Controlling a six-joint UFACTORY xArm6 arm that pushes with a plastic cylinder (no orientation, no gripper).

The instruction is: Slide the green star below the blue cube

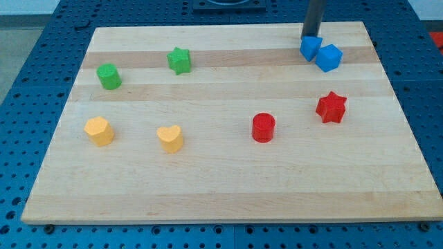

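Note:
The green star (179,60) lies near the view's top, left of centre, on the wooden board (228,180). The blue cube (329,57) sits at the top right, touching a second, smaller blue block (310,48) on its left. My tip (310,35) comes down from the top edge and ends right behind that smaller blue block, touching or nearly touching it. The green star is far to the left of my tip and of both blue blocks.
A green cylinder (109,76) sits at the left. A yellow block (99,131) and a yellow heart (170,138) lie lower left. A red cylinder (263,128) and a red star (331,107) lie right of centre, below the blue blocks.

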